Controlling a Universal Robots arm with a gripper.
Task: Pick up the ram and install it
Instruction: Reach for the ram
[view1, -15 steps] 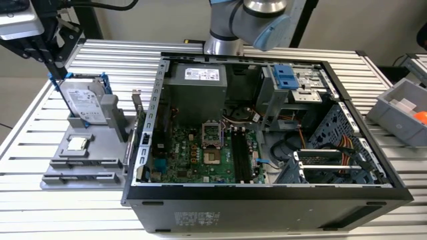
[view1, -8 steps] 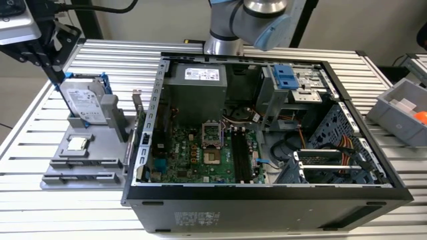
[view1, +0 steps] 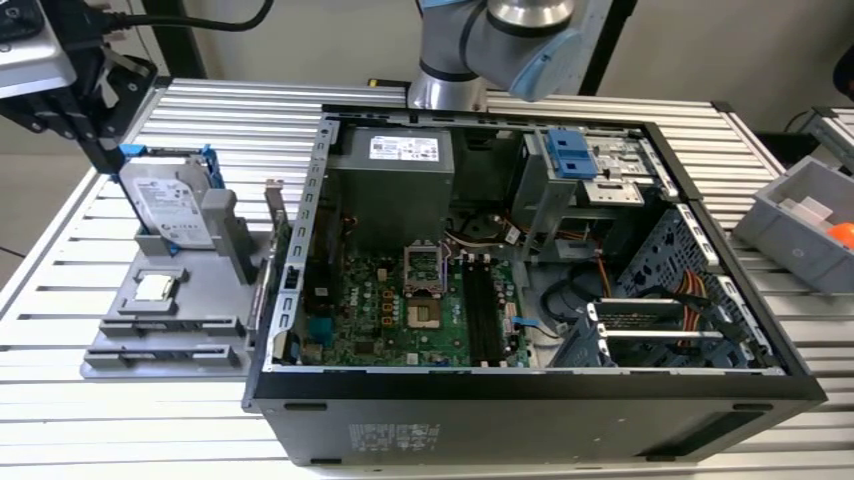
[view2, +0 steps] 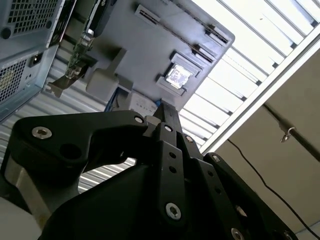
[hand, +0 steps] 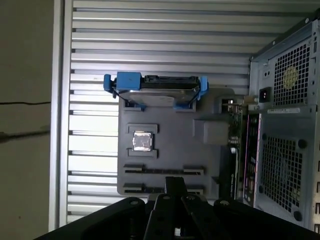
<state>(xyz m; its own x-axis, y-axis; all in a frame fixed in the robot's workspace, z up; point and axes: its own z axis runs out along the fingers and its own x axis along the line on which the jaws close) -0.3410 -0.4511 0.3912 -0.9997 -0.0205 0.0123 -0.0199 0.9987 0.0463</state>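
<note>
1 gripper (hand: 175, 183), pinched closed and empty, hangs high above the gray parts tray (hand: 175, 145), apparently to survey it.

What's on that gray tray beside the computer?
A blue-framed hard drive stands upright; a small square chip lies flat. The gripper hides part of the long slots on the tray.
</note>
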